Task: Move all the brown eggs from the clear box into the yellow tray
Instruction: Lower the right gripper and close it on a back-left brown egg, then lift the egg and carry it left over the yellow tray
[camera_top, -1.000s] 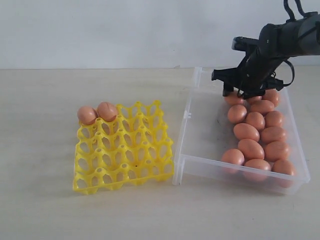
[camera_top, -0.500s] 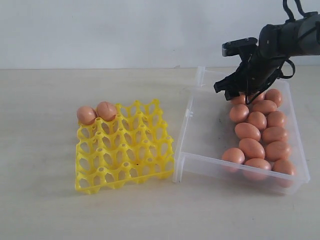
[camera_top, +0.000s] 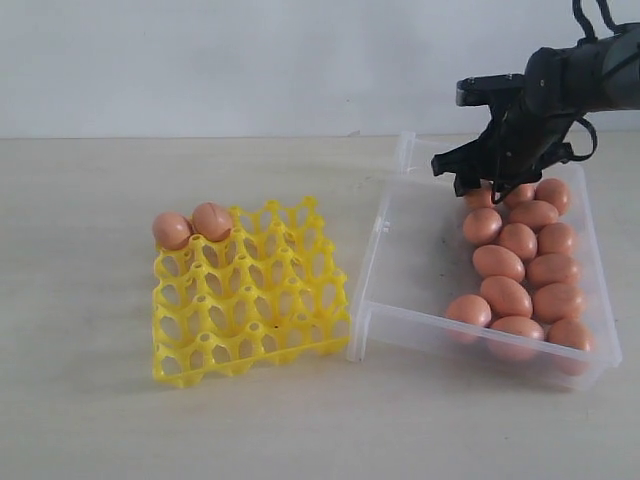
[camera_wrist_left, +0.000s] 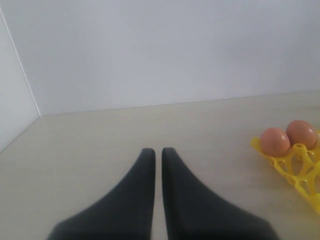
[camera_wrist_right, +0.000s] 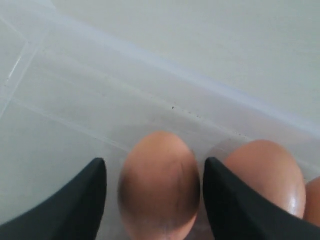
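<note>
Several brown eggs (camera_top: 517, 240) lie along the right side of the clear box (camera_top: 410, 260). Two more (camera_top: 191, 226) sit in the far left cups of the yellow tray (camera_top: 250, 300). My right gripper (camera_top: 478, 185) hangs over the box's far end, open. Its jaws straddle one egg (camera_wrist_right: 159, 185), with a thin gap showing on each side, and a second egg (camera_wrist_right: 270, 175) lies just outside one finger. My left gripper (camera_wrist_left: 158, 150) does not show in the exterior view. It is shut with nothing in it, over bare table. The tray corner (camera_wrist_left: 300, 167) with both eggs lies off to its side.
The tray and box stand side by side on a pale table (camera_top: 100, 400), and a white wall runs behind. The left half of the box floor (camera_top: 420, 240) holds no eggs.
The right gripper barely moved over the box's far end. Its jaws kept the same width. The eggs in the tray did not move.
</note>
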